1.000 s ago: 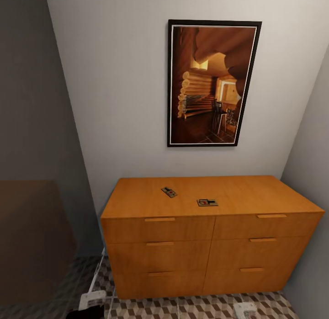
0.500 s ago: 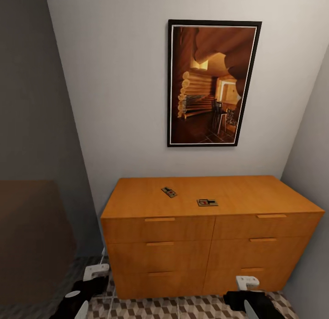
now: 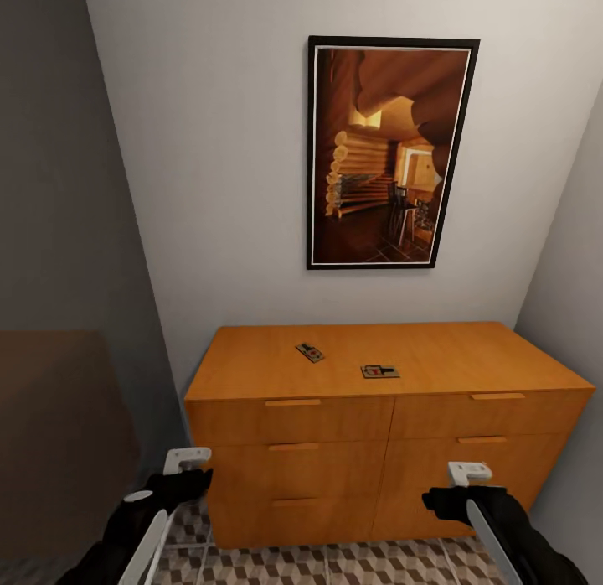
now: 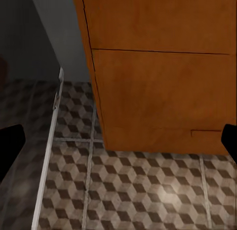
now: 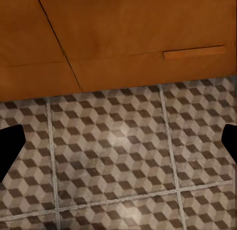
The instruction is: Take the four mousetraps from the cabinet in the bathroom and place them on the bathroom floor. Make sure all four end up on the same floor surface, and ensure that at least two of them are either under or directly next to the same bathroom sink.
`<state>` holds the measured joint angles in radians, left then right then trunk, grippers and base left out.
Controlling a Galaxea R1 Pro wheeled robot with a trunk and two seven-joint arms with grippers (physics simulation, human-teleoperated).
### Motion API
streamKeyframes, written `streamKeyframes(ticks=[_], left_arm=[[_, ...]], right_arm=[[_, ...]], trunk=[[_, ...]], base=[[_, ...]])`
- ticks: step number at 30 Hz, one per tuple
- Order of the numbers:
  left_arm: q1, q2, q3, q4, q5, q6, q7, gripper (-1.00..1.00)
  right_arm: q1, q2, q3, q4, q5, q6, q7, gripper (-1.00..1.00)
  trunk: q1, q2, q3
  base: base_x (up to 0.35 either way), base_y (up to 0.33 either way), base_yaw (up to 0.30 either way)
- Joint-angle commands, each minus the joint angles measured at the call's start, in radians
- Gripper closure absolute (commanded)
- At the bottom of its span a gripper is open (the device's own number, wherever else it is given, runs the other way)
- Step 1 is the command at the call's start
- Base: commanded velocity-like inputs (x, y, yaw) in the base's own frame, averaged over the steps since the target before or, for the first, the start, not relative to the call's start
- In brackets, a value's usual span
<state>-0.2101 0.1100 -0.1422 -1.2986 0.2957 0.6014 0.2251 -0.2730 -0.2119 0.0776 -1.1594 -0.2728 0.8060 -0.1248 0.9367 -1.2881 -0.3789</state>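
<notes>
fetching step: two small dark-brown mousetraps [image 3: 310,352] on orange-brown wooden cabinet [image 3: 293,468]; left gripper [image 3: 186,461], right gripper [image 3: 469,473] low, fingers spread, empty; next, lifting to cabinet top.

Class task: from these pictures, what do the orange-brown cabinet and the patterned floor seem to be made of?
The low orange-brown cabinet looks like smooth satin wood or veneer, with faint grain streaks. The cube-patterned bathroom floor looks like printed ceramic tile, with pale grout lines and a soft sheen; it could be vinyl.
</notes>
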Motion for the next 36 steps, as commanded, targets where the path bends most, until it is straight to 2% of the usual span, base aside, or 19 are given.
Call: streamKeyframes(ticks=[1,5,9,17,36], left_arm=[[-0.001,0.001,-0.003,-0.020,0.011,0.020,0.009,-1.00],[-0.001,0.000,-0.004,-0.084,0.012,0.068,0.009,-1.00],[-0.001,-0.001,-0.005,-0.118,0.012,0.088,0.008,-1.00],[0.000,-0.001,-0.008,-0.162,0.013,0.115,0.008,-1.00],[0.000,-0.004,-0.011,-0.209,0.014,0.134,0.007,-1.00]], right_arm=[[-0.001,-0.003,-0.007,-0.021,-0.011,0.022,-0.010,-1.00],[0.000,-0.007,-0.046,-0.094,-0.010,0.088,-0.011,-1.00],[0.000,-0.009,-0.079,-0.159,-0.009,0.149,-0.011,-1.00],[0.000,-0.009,-0.100,-0.229,-0.008,0.224,-0.012,-1.00],[0.000,-0.010,-0.107,-0.263,-0.006,0.241,-0.012,-1.00]], trunk=[[0.000,-0.001,-0.001],[0.000,-0.001,-0.001],[0.000,-0.001,-0.001],[0.000,-0.001,-0.001],[0.000,-0.001,-0.001]], base=[[0.000,0.000,0.000],[0.000,0.000,0.000],[0.000,0.000,0.000],[0.000,0.000,0.000],[0.000,0.000,0.000]])
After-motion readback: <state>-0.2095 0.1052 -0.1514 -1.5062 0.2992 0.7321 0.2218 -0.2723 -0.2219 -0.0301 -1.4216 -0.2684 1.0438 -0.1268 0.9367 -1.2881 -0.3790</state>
